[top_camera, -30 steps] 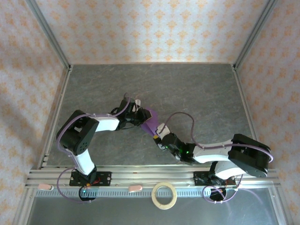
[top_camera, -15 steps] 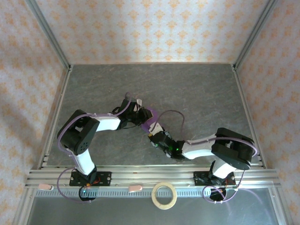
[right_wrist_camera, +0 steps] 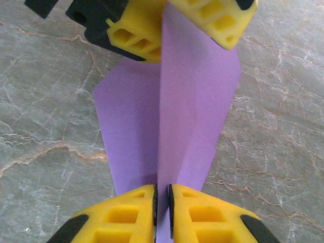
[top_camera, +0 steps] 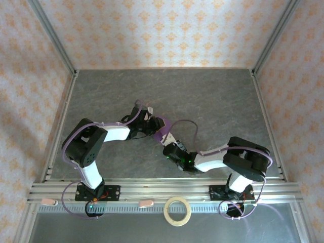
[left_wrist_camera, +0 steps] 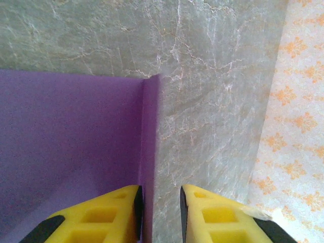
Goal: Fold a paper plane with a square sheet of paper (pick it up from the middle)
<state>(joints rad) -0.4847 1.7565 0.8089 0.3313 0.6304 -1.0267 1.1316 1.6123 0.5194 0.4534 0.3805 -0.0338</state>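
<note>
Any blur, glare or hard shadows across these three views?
Top external: even, soft light, sharp overall, no glare and only faint shadows under the arms. Left wrist: the purple paper looks soft and out of focus up close, while the table is crisper. Right wrist: sharp, with the paper's crease clear and no glare.

Paper plane (right_wrist_camera: pixel 192 116) sits between left end effector (right_wrist_camera: pixel 164 20) and right end effector (right_wrist_camera: pixel 162 195).
</note>
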